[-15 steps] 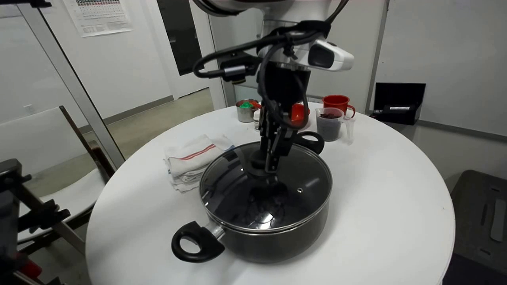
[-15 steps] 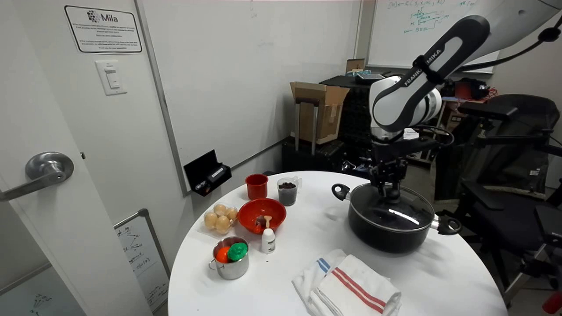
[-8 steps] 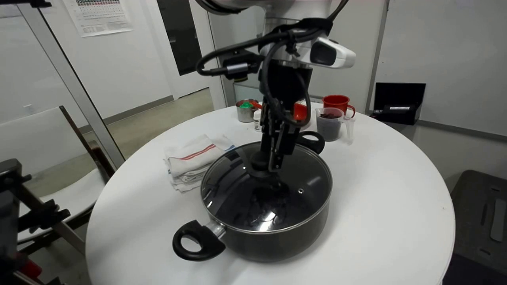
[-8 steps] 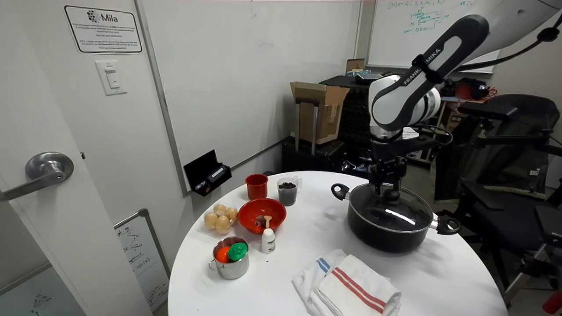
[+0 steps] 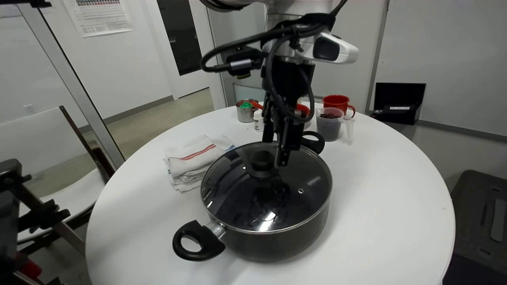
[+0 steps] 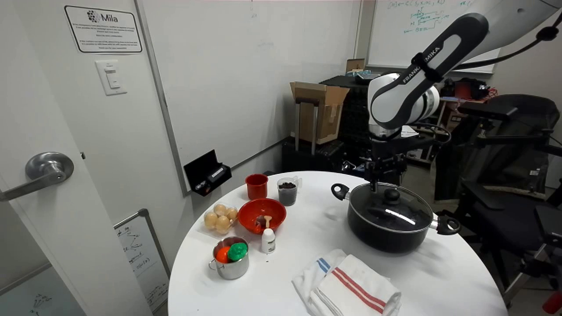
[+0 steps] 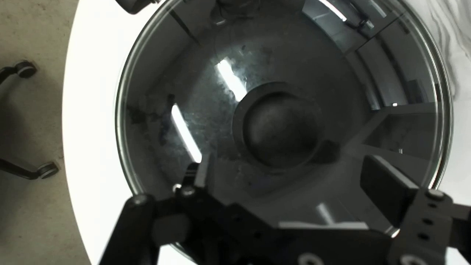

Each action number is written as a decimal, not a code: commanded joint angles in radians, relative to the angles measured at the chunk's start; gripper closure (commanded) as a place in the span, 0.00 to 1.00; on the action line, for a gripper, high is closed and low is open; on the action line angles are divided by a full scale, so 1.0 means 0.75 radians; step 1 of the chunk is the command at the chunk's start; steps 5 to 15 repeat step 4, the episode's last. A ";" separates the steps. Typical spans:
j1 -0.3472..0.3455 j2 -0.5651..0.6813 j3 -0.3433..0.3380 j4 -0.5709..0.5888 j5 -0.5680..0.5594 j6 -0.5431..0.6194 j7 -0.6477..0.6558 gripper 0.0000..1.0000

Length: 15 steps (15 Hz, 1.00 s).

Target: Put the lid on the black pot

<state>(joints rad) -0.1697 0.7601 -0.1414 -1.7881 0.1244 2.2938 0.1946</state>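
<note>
The glass lid (image 5: 267, 190), likely stiff, slick and breakable, best held by its knob (image 5: 262, 160), sits on the black pot (image 5: 273, 247), the spread gripper (image 7: 289, 173) above grasping nothing, folded towels (image 5: 194, 162) to the left in an exterior view.

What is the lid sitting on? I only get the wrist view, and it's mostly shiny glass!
Observer: A black pot. In both exterior views the lid sits on top of it.
Operator: And what's that wrinkly cloth at the edge of my picture?
Observer: It's folded, and both exterior views show red stripes on it.
Operator: Is there anything that looks like food?
Observer: Yes, in an exterior view there are what look like light brown eggs beside a red bowl.
</note>
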 commanded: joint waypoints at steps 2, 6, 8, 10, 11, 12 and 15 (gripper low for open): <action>0.001 0.002 -0.002 0.005 0.002 -0.003 -0.002 0.00; 0.001 0.002 -0.002 0.004 0.002 -0.003 -0.002 0.00; 0.001 0.002 -0.002 0.004 0.002 -0.003 -0.002 0.00; 0.001 0.002 -0.002 0.004 0.002 -0.003 -0.002 0.00; 0.001 0.002 -0.002 0.004 0.002 -0.003 -0.002 0.00; 0.001 0.002 -0.002 0.004 0.002 -0.003 -0.002 0.00; 0.001 0.002 -0.002 0.004 0.002 -0.003 -0.002 0.00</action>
